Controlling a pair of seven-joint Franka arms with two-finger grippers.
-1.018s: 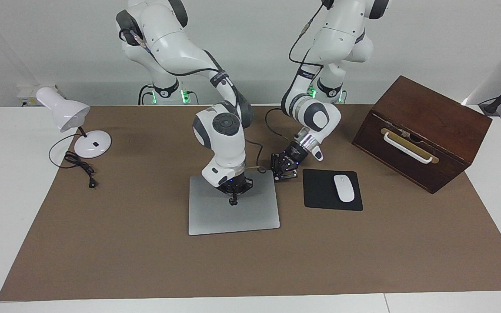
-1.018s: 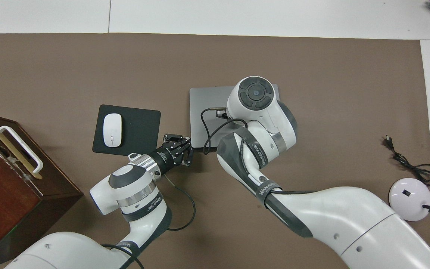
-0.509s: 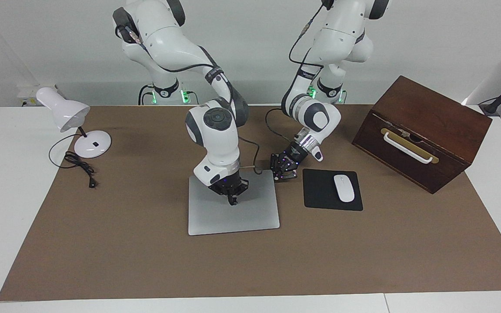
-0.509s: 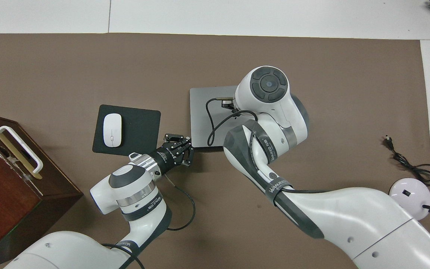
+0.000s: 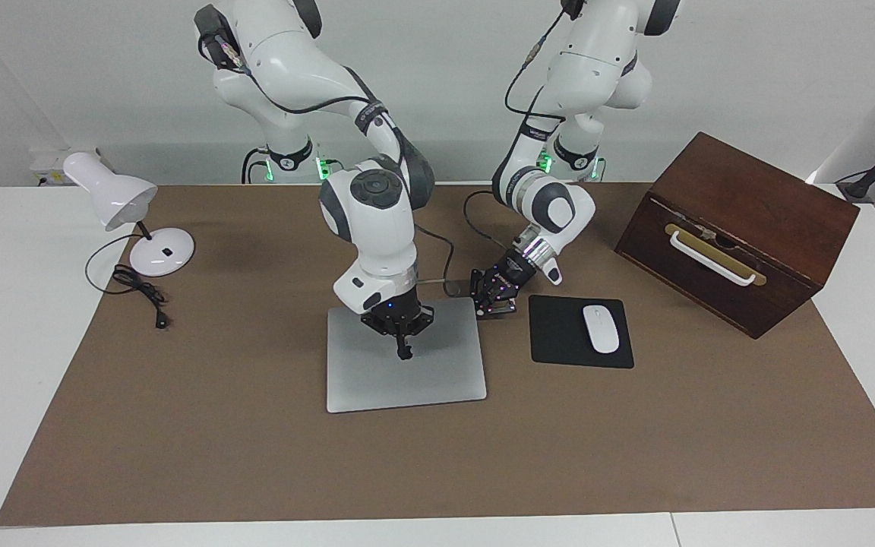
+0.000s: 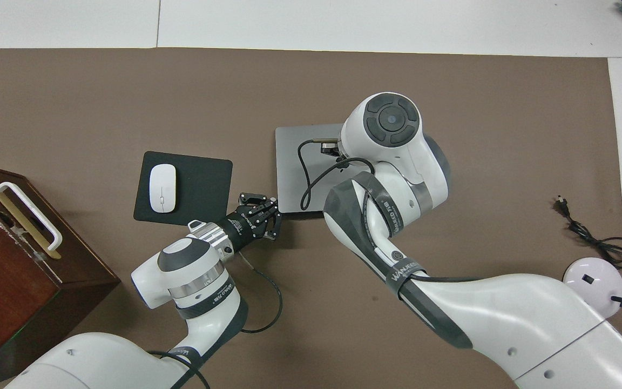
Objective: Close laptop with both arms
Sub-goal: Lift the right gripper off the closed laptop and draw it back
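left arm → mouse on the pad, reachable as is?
Probably yes. The left hand sits low at the laptop corner nearest the mouse pad, and nothing stands between it and the mouse; the wooden box is off toward the table end.

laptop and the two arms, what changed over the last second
The right gripper has lifted slightly off the laptop lid as its arm drew up and slightly away from the robots' bases; it now hangs over the lid. The laptop lies flat and closed as before, shifted only a touch, if at all. The left gripper stays at the laptop's corner beside the mouse pad. The mouse, lamp and wooden box are unchanged.
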